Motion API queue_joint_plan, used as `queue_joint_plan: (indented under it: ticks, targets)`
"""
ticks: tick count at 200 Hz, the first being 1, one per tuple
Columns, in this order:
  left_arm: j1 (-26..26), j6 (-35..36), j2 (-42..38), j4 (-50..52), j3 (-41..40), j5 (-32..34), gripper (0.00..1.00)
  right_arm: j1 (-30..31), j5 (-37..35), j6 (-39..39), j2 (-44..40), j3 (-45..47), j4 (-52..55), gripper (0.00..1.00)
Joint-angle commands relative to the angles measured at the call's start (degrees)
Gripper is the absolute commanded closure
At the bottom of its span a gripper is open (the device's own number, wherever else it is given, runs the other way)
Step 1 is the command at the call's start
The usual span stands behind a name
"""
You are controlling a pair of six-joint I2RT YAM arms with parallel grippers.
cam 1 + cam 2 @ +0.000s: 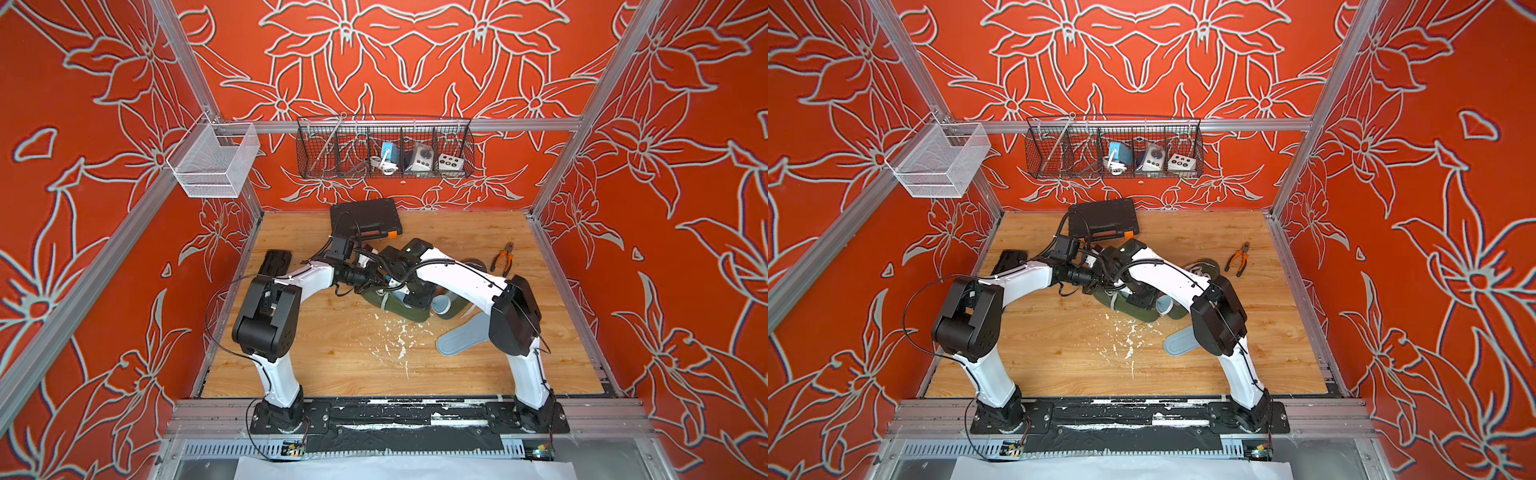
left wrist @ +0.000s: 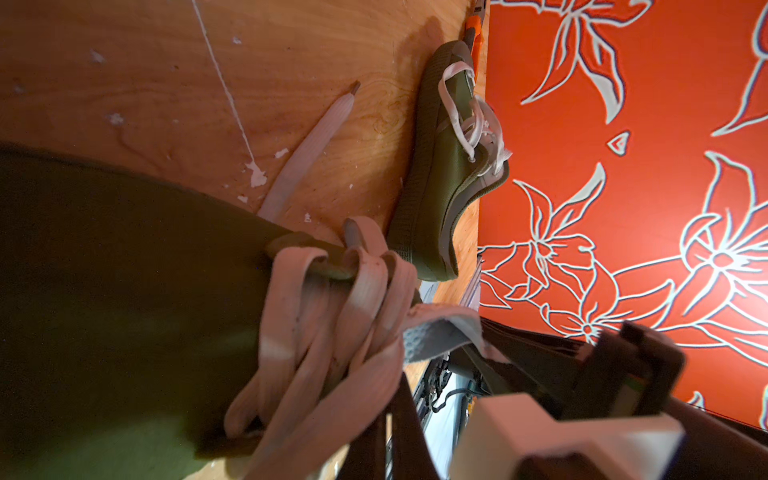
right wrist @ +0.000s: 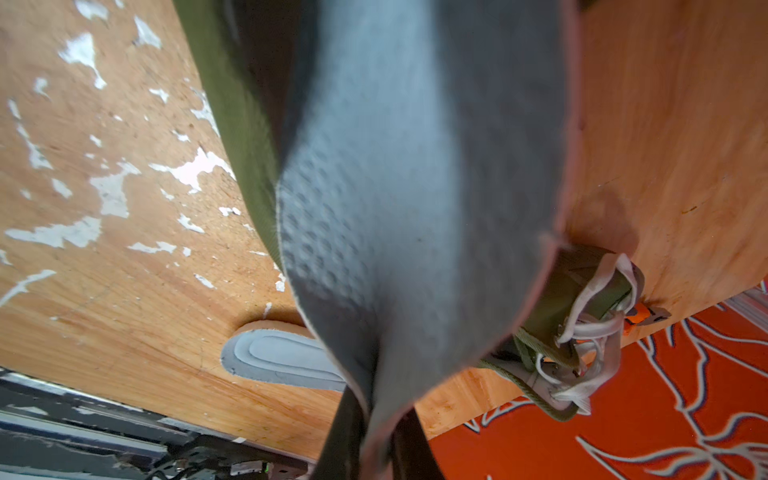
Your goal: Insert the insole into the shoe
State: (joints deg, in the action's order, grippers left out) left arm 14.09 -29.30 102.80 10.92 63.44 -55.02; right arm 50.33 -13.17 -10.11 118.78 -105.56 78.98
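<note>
Arms meet over the middle of the wooden desk (image 1: 332,365), both bent down onto a green shoe (image 1: 409,316) lying among flecks of white paint. The right tool (image 3: 378,432) is pinched almost closed on one end of a grey insole (image 3: 415,187). From its fingers the insole bows away, and the far end runs up to the shoe's dark opening, with the green rim just beside it. In both top views it shows as a curled grey piece (image 1: 1167,306) at the shoe's right end.

The left tool (image 2: 386,407) is closed tight, with the shoe's pale laces (image 2: 332,324) bunched at its fingers.

A second shoe (image 2: 440,166) stands just beyond, toward the right wall and partly behind the right arm. A second insole (image 1: 461,336) lies flat on the desk nearer the front, part of it under that arm's elbow. Orange-handled pliers (image 1: 503,257) lie near the right edge. A black case (image 1: 365,218) sits against the back wall, below a wire basket (image 1: 384,147) hung on the rail.
</note>
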Motion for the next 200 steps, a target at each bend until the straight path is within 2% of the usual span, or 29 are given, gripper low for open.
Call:
queue_joint_plan:
  ticks: [1,42,71,129,182,200]
  targets:
    - [-0.05,-1.29,-1.99,-3.89,0.1,-4.59,1.0,0.77,-0.1,-4.05,-2.68,3.59,-2.78,1.0]
    - [-0.09,-2.07,-2.75,-4.94,-0.77,-4.63,1.0,1.05,3.75,-3.48,-1.7,3.89,-3.87,1.0]
    - [-0.1,-3.65,-4.16,-7.96,-3.8,-4.57,1.0,-0.05,8.09,0.38,-0.2,1.3,-3.76,1.0]
    - [-0.16,-7.63,-7.12,-14.76,-8.91,-5.1,1.0,-3.4,20.93,5.42,-1.48,1.85,-2.86,1.0]
    - [-0.14,-7.88,-9.23,-15.13,-10.86,-4.78,1.0,-5.58,24.61,9.78,-0.79,1.22,-0.06,1.0]
    - [-0.11,-8.52,-9.85,-15.81,-11.45,-4.57,1.0,-5.71,27.88,11.17,-0.65,-0.13,0.72,1.0]
